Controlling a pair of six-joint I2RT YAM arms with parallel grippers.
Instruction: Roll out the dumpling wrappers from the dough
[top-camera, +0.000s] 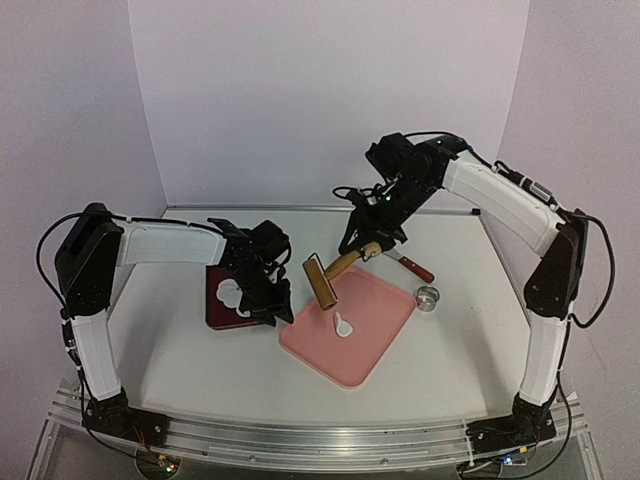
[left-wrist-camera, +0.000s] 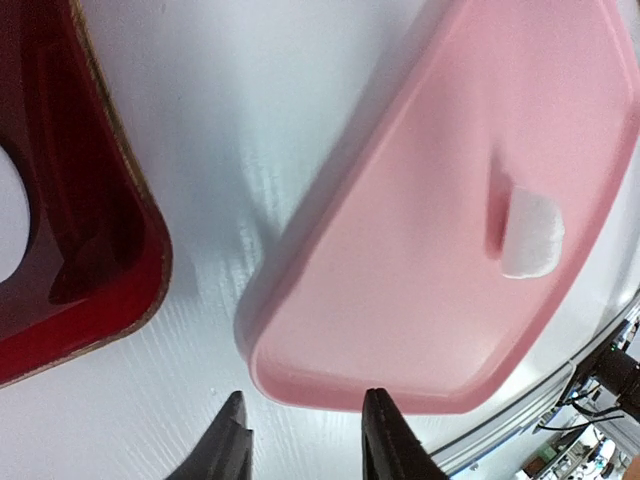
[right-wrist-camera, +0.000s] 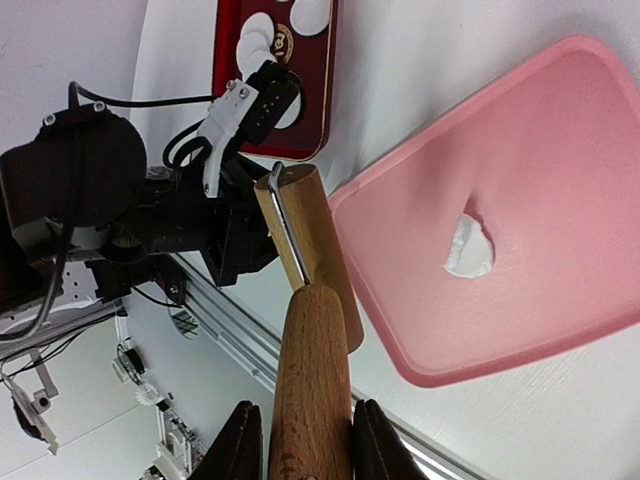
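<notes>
A small white dough (top-camera: 343, 325) piece lies on the pink tray (top-camera: 375, 350); it also shows in the left wrist view (left-wrist-camera: 532, 235) and the right wrist view (right-wrist-camera: 469, 247). My right gripper (right-wrist-camera: 299, 440) is shut on the wooden handle of a rolling pin (top-camera: 322, 278) and holds its roller in the air over the tray's far left edge. Round white dumpling wrappers (top-camera: 231, 293) lie in a dark red tray (top-camera: 218, 318), partly hidden by my left arm. My left gripper (left-wrist-camera: 305, 437) is open and empty at the pink tray's left corner (left-wrist-camera: 300, 385).
A small metal ring cutter (top-camera: 428, 298) stands right of the pink tray. A red-handled tool (top-camera: 415, 268) lies behind it. White walls close the back and sides.
</notes>
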